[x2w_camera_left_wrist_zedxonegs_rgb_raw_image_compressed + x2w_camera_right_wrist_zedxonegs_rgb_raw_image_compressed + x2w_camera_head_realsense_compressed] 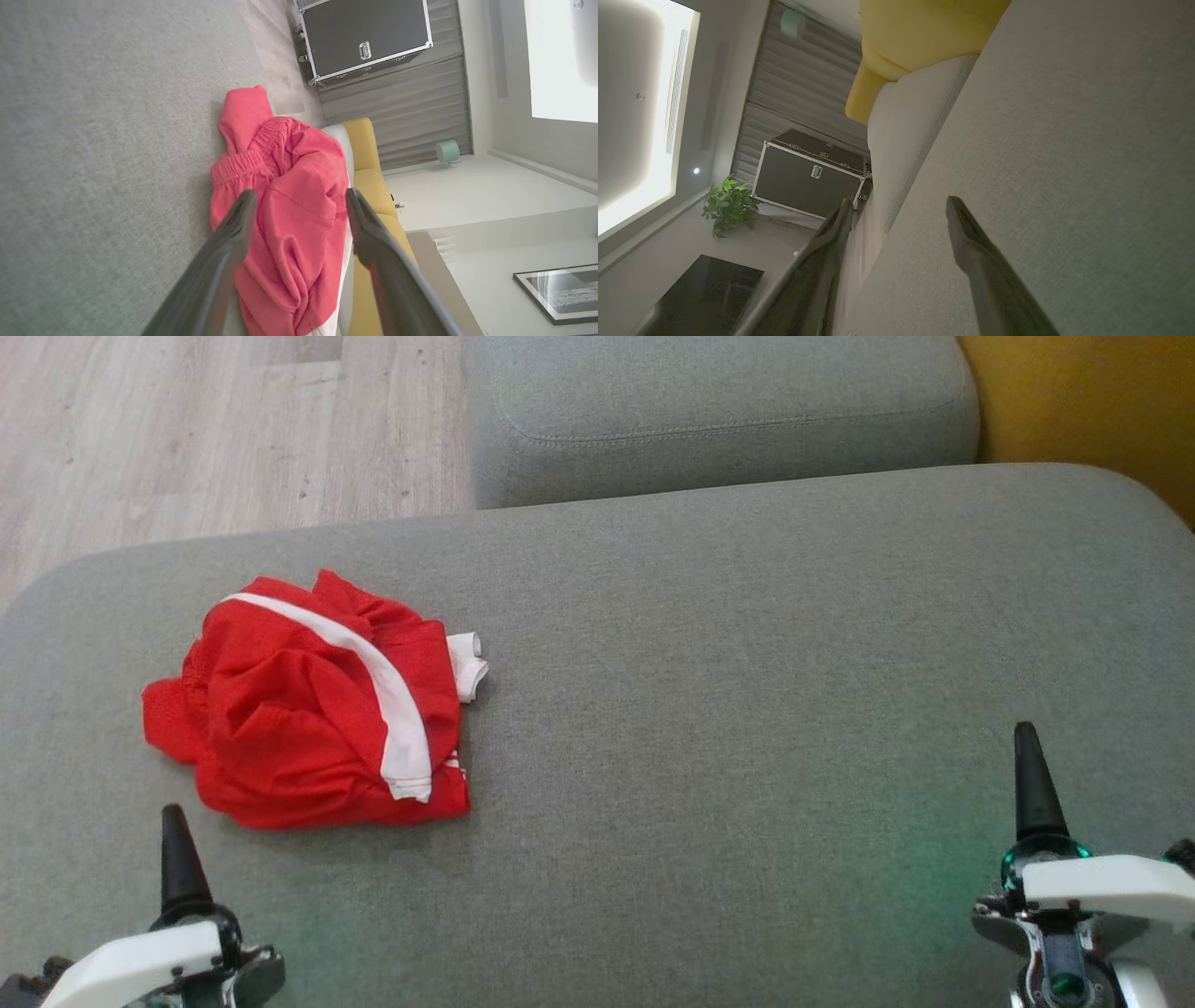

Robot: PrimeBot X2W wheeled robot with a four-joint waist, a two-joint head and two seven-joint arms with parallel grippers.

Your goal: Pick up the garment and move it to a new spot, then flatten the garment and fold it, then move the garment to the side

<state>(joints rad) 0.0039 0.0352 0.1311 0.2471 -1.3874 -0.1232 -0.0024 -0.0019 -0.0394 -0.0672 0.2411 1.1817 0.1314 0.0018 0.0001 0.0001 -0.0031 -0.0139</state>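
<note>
At the grey cushion's [747,691] near edge, the left gripper [299,198] and right gripper [900,201] hang with fingers spread wide, holding nothing. Just beyond the left one, the crumpled red garment [308,709] lies near the cushion's left edge.

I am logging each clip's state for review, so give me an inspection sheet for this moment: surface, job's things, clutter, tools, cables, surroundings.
Surface: broad grey fabric cushion, smooth, one item on it.
Job's things: crumpled red fabric garment with a white stripe, lying on the cushion's left part, not held.
Clutter: nothing seen.
Tools: left tool open, aimed at the garment and apart from it; right tool open, over bare cushion, holding nothing.
Cables: nothing seen.
Surroundings: second grey cushion behind, yellow upholstered seat, pale wood floor, black metal-edged case, green potted plant.
</note>
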